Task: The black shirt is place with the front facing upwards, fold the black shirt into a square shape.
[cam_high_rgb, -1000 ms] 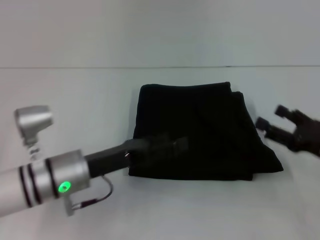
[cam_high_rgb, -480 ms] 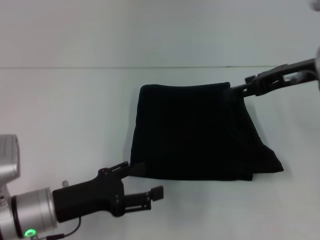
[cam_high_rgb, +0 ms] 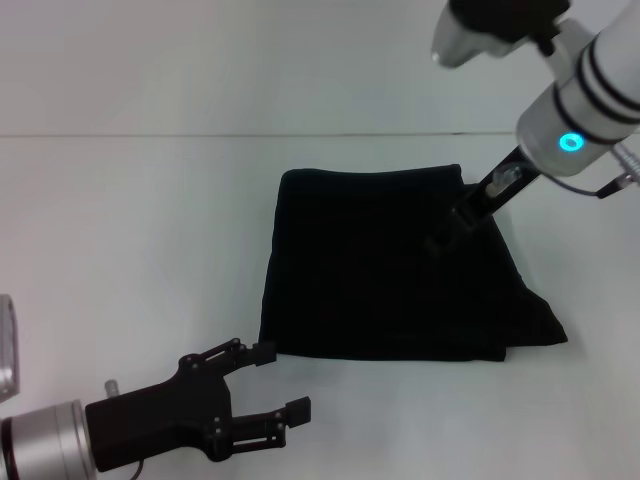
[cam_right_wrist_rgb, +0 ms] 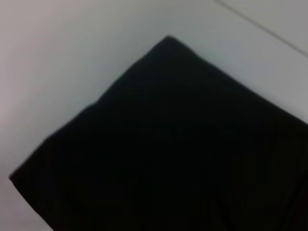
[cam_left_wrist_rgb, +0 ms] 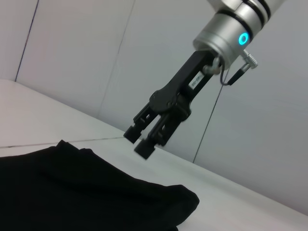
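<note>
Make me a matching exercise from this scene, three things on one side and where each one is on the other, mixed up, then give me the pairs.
Things:
1. black shirt
2. left hand
3. right hand

Places:
A. above the shirt's far right part, not touching the cloth
B. off the cloth, over the bare table near the shirt's near left corner
C. lying folded in the middle of the table

Pairs: 1-C, 2-B, 3-A
</note>
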You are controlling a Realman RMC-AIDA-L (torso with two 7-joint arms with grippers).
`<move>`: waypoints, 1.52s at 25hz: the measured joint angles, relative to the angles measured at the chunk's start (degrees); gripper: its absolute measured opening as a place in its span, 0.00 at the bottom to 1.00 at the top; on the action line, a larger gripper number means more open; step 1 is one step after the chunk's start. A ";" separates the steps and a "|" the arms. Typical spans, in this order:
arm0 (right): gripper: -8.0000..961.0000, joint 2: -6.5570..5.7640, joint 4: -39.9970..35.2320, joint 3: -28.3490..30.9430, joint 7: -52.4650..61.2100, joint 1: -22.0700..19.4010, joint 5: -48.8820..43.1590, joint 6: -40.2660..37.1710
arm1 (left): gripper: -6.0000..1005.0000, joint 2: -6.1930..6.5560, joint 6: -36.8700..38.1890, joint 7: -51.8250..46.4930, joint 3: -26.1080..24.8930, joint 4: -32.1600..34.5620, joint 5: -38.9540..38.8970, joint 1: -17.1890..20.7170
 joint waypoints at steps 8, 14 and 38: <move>0.91 -0.46 10.83 -4.28 -1.19 1.61 0.18 10.10 | 0.92 -0.17 0.05 0.04 -0.50 -0.02 0.05 0.79; 0.91 -0.50 17.20 -4.53 -1.84 3.58 0.12 15.84 | 0.92 -0.31 0.08 0.07 -0.35 -0.16 0.05 0.89; 0.54 -0.32 20.88 -10.56 -2.24 4.02 3.18 20.78 | 0.92 -0.40 -0.53 0.10 -0.11 -0.32 0.04 0.83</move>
